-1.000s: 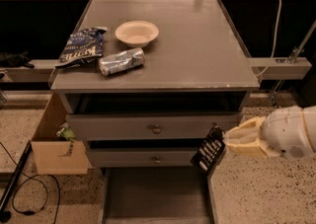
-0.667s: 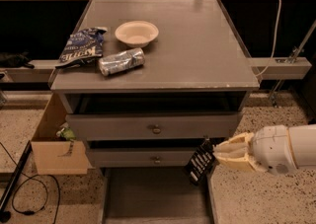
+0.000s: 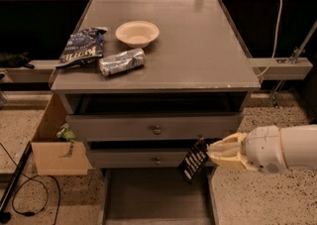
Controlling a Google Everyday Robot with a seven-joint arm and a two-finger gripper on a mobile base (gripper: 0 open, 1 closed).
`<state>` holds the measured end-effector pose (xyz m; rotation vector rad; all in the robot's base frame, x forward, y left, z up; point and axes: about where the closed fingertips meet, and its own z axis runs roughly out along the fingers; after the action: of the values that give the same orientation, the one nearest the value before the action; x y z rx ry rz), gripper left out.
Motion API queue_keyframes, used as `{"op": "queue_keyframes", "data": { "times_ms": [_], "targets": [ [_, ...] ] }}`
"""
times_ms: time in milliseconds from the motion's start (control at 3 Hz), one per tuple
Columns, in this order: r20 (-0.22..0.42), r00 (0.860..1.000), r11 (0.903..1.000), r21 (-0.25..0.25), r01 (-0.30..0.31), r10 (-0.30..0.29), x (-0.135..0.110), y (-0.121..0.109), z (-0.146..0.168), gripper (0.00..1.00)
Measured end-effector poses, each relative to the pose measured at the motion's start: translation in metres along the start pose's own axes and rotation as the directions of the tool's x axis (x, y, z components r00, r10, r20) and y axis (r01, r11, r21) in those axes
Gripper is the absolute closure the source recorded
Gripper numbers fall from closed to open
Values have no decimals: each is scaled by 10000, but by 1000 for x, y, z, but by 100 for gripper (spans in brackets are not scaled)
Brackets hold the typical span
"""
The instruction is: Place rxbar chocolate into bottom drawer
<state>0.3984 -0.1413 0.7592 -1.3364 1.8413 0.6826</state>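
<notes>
My gripper [image 3: 210, 152] reaches in from the right, its cream fingers [image 3: 225, 150] shut on the rxbar chocolate [image 3: 192, 161], a small black wrapper with white lettering. The bar hangs tilted in front of the lower knobbed drawer, above the right side of the bottom drawer [image 3: 154, 196]. The bottom drawer is pulled out, a shallow grey tray with a bare floor.
On the grey cabinet top [image 3: 198, 45] lie a blue-and-white chip bag [image 3: 79, 48], a crushed silver can [image 3: 122, 62] and a cream bowl [image 3: 137, 33]. Two drawers with round knobs [image 3: 156, 130] sit above the tray. A cardboard box [image 3: 54, 142] stands at the left on the speckled floor.
My gripper has moved down and to the left with the bar, from beside the upper knobbed drawer to above the open bottom drawer.
</notes>
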Motion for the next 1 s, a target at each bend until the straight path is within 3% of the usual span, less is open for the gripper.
{"op": "queue_keyframes", "data": {
  "times_ms": [333, 667, 1000],
  "targets": [
    [760, 9968, 9994, 190, -273, 258, -1, -4, 22, 100],
    [1160, 9910, 9948, 685, -749, 666, 23, -15, 39, 100],
    [1101, 9901, 9898, 1027, -984, 870, 40, -19, 44, 100]
  ]
}}
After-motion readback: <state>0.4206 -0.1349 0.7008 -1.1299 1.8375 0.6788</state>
